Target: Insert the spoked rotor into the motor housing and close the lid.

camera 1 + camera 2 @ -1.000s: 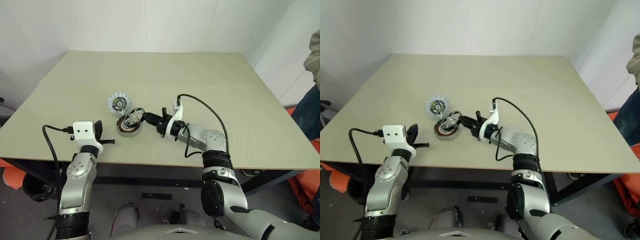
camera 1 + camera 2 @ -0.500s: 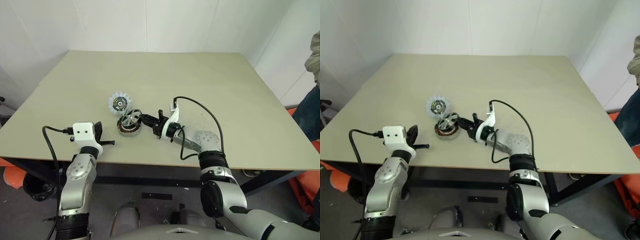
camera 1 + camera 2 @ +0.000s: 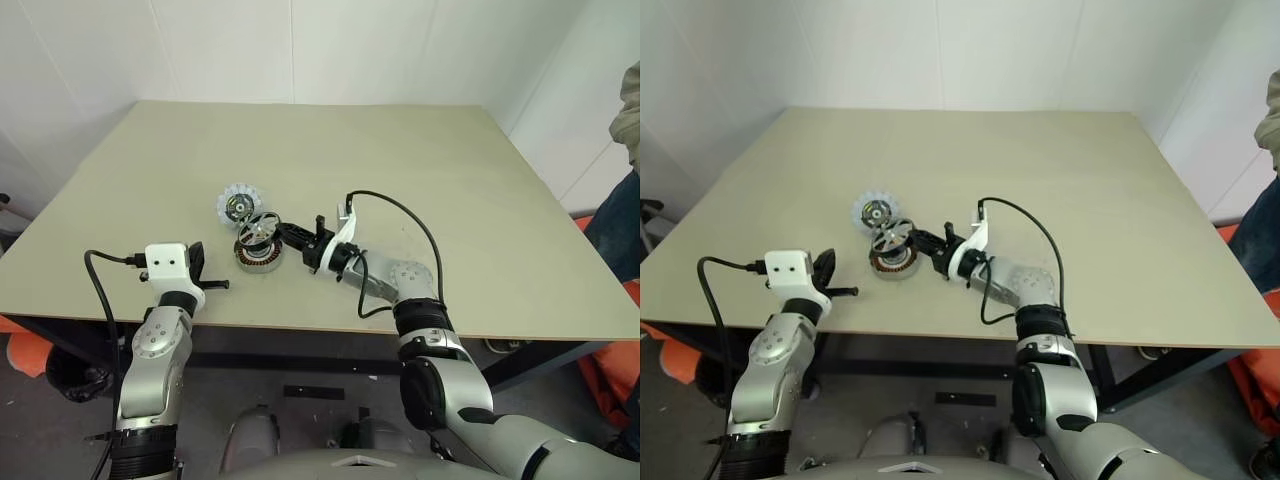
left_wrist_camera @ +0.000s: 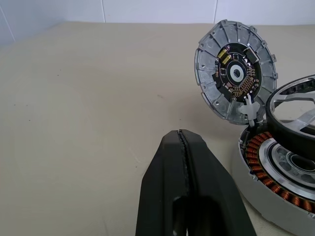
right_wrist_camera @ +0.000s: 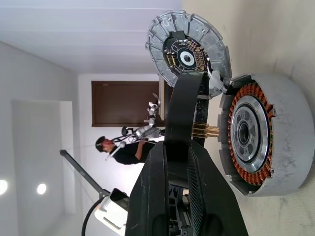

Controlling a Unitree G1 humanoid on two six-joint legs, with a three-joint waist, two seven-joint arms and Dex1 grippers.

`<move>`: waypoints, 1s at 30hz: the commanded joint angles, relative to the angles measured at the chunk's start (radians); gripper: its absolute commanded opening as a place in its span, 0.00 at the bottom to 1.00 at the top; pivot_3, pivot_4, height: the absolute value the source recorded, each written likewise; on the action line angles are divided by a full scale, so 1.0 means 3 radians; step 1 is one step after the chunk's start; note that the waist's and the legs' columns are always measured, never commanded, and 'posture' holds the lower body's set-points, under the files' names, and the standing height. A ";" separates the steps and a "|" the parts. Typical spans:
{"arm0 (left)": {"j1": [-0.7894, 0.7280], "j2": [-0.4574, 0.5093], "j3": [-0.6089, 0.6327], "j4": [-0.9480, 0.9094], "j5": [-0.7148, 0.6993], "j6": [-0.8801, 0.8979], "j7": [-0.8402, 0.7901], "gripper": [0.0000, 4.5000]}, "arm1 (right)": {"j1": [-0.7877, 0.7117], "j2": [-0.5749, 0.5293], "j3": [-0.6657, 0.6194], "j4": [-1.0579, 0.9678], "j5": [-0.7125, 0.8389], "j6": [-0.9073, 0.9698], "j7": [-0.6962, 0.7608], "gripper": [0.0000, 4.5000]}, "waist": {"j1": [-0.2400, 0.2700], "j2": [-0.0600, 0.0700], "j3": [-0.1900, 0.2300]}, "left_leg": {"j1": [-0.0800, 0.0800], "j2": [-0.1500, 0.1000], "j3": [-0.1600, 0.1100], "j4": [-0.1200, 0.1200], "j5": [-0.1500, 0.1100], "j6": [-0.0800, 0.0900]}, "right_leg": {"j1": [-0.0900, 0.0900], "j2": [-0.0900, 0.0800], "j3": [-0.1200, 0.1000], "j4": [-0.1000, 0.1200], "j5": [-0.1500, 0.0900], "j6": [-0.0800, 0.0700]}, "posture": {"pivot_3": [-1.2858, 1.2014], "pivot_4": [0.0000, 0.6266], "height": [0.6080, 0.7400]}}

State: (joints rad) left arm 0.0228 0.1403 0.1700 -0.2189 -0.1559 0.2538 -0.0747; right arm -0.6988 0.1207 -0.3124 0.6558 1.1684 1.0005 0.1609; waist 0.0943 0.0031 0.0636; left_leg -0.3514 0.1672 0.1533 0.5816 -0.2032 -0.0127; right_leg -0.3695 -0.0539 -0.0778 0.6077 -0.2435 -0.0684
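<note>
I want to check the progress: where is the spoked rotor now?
In the left eye view, the spoked rotor is held by the right gripper, tilted just above the motor housing, near the lid.

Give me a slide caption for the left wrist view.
Shut left gripper faces the open lid and motor housing.

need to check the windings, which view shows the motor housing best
The right wrist view: the motor housing faces the camera, its full ring of copper windings around the silvery centre visible. The left wrist view cuts it off at the picture's edge, with the spoked rotor over it. The head views show it small.
</note>
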 commanded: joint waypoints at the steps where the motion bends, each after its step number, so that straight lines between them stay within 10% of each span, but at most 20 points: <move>1: -0.0019 0.0034 0.0042 -0.0147 -0.0003 -0.0001 0.0010 0.00 | -0.0357 0.0592 -0.0007 -0.0004 0.0113 -0.0017 0.0087 0.05 | 0.0000 0.0000 0.0000 | -0.0001 0.0000 0.0000 0.0000 0.0000 0.0000 | 0.0000 0.0000 0.0000 0.0000 0.0000 0.0000 | 0.52 0.00 1.00; 25: -0.0005 0.0034 0.0038 -0.0204 -0.0007 0.0050 0.0027 0.00 | -0.0482 0.0593 0.0142 0.0400 -0.0106 -0.0211 0.0467 0.05 | 0.0001 0.0000 0.0000 | 0.0000 0.0001 0.0000 0.0000 0.0000 0.0000 | 0.0000 0.0000 -0.0001 0.0000 0.0000 -0.0001 | 0.52 0.00 1.00; 30: -0.0013 0.0031 0.0030 -0.0198 -0.0010 0.0046 0.0022 0.00 | -0.0500 0.0564 0.0149 0.0388 -0.0141 -0.0232 0.0507 0.42 | 0.0001 0.0000 0.0000 | 0.0000 0.0001 0.0000 0.0000 0.0000 0.0000 | 0.0000 0.0000 -0.0001 0.0000 0.0000 -0.0001 | 0.52 0.00 1.00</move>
State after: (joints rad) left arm 0.0341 0.1441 0.1700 -0.2417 -0.1559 0.2746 -0.0692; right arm -0.7282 0.1205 -0.2626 0.7875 1.1193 0.9348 0.2933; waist 0.0944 0.0030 0.0636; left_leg -0.3513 0.1674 0.1533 0.5816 -0.2032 -0.0126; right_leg -0.3694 -0.0539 -0.0781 0.6077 -0.2436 -0.0687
